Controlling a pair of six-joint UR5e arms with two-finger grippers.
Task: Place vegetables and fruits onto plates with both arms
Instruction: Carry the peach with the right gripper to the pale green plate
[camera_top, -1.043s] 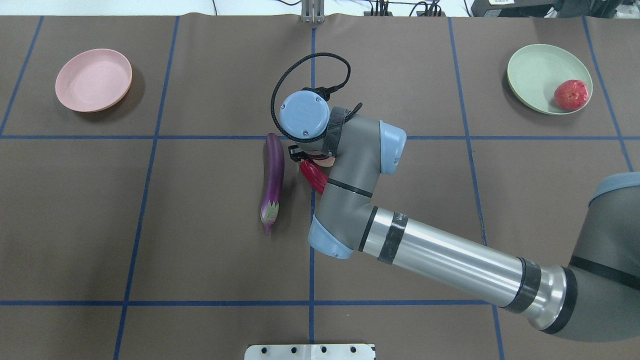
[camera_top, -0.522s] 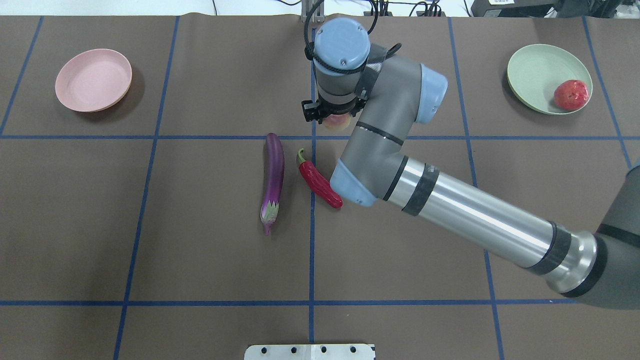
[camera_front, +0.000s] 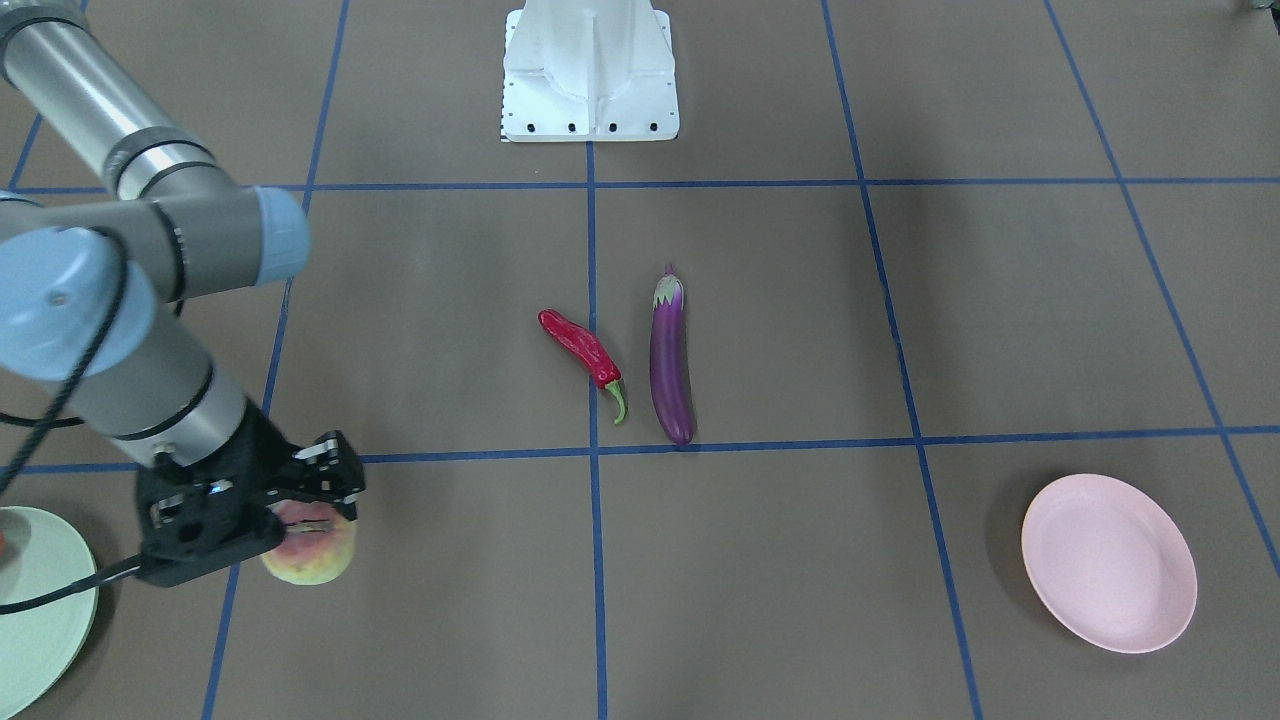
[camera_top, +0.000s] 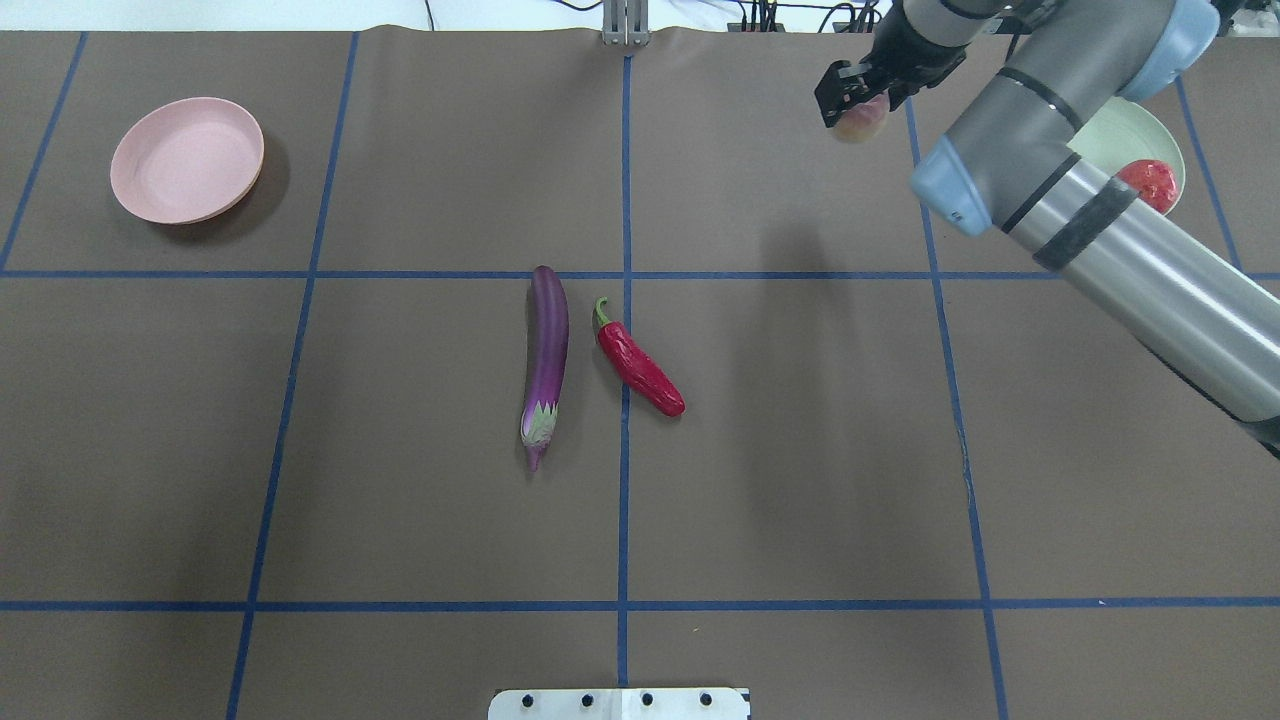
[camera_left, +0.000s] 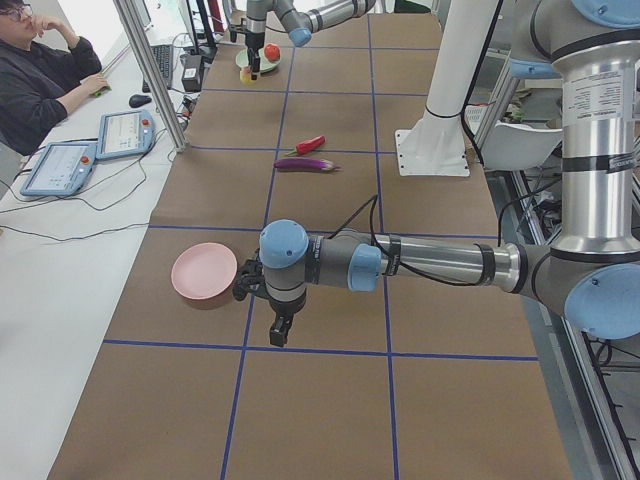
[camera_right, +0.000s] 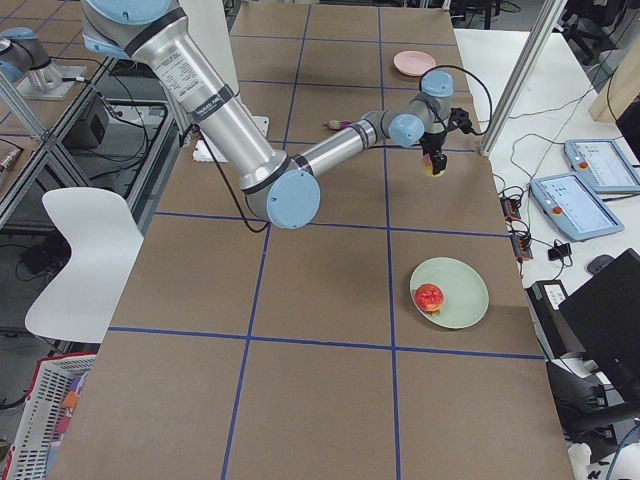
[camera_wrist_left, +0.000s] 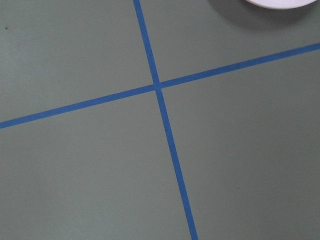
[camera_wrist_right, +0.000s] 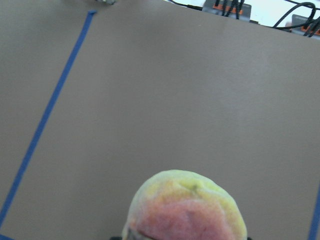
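The peach (camera_top: 862, 122) is gripped in the closed jaws of the right gripper (camera_top: 855, 98) and is being carried off fast. A second ago it was being taken up at the table's centre beside the chili pepper (camera_top: 640, 365). Half a second ago it had been lifted to the far side of the cross line, and now it is held high near the green plate (camera_top: 1100, 135). The delivery is judged well under way but not finished: in the front-facing view the peach is seen near the plate's rim, not over it. The eggplant (camera_top: 546, 360) and the chili pepper are left side by side where they were, and the pink plate (camera_top: 187, 160) is unfilled. In the overhead view much of the green plate is hidden by the arm. From the right side it is shown whole, with the pomegranate (camera_right: 429, 296) lying near one edge and room left beside it. The left gripper (camera_left: 280, 328) is caught only in the left side view, hung low near the pink plate, and whether its jaws are parted cannot be told.
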